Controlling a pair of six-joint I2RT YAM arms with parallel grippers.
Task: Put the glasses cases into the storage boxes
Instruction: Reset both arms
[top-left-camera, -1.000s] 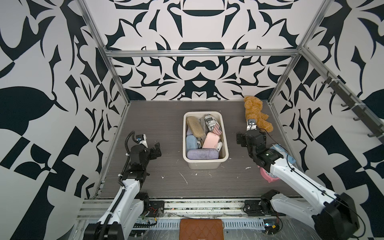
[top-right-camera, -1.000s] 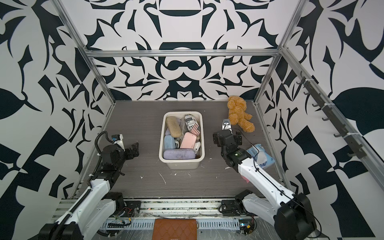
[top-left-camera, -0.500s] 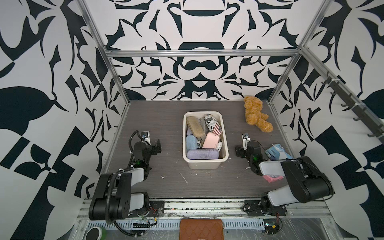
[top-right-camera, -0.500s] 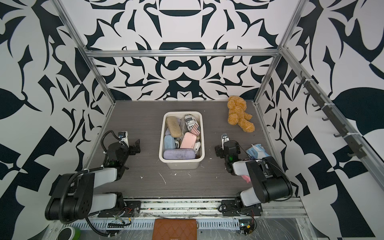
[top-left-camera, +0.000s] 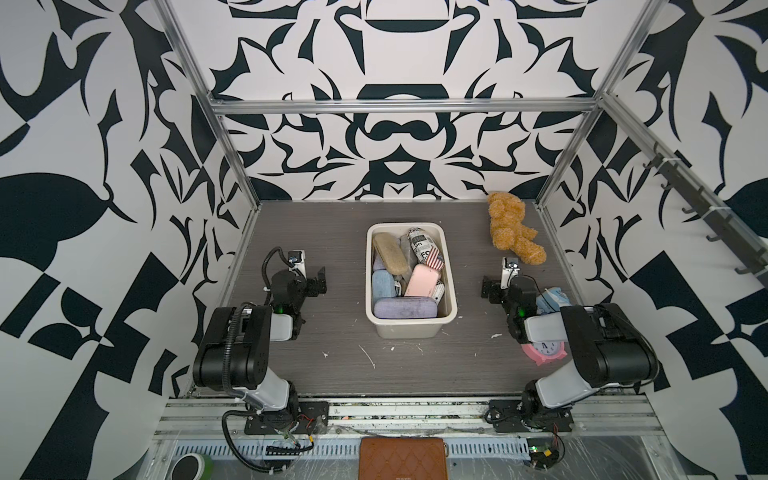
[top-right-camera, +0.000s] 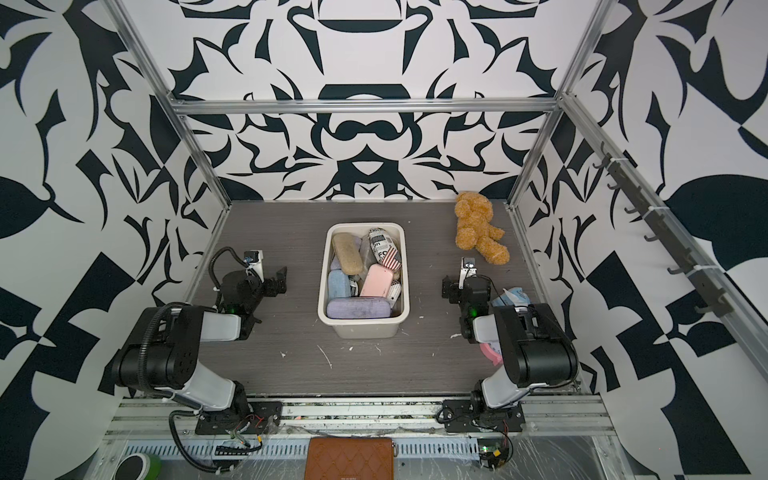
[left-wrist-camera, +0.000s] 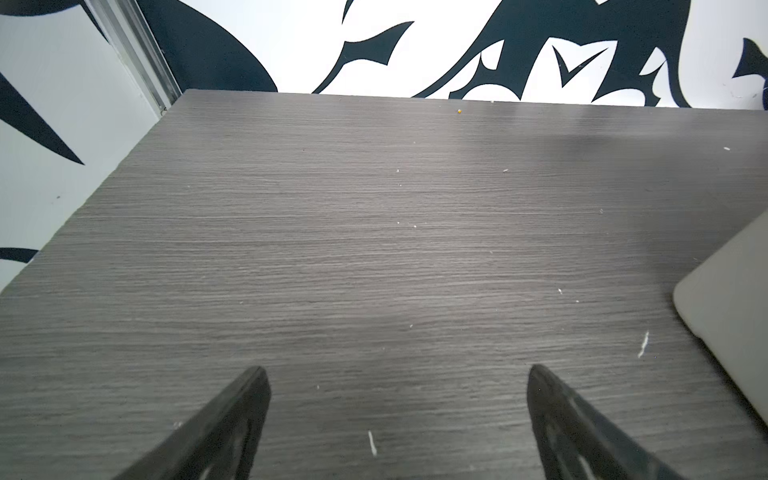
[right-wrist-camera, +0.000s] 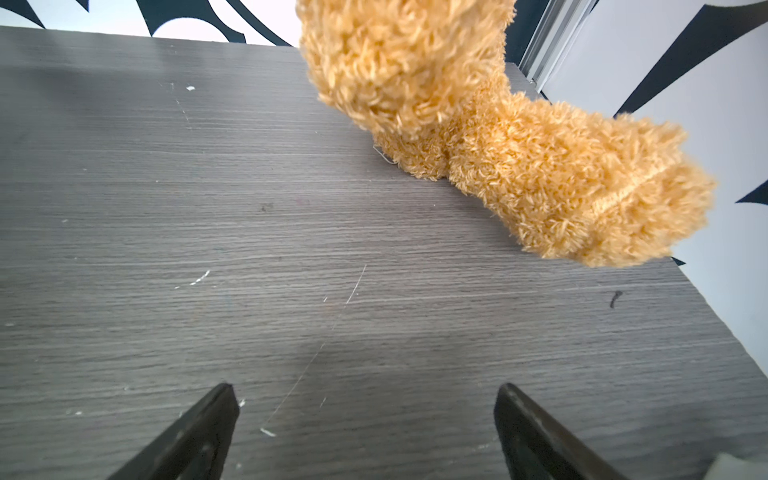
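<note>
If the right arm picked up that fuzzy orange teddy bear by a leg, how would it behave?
Probably floppy: the teddy bear lies sprawled on the table, limbs splayed. Likely light, being shaggy plush. The pile should squash under a grip, not slip.

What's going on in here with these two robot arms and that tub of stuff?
Nothing is being handled right now. Both arms sit folded low on either side of the cream tub, the left gripper and right gripper open and empty over the table. The tub holds a pile of glasses cases; I see none outside it. A teddy bear lies untouched ahead of the right gripper.
</note>
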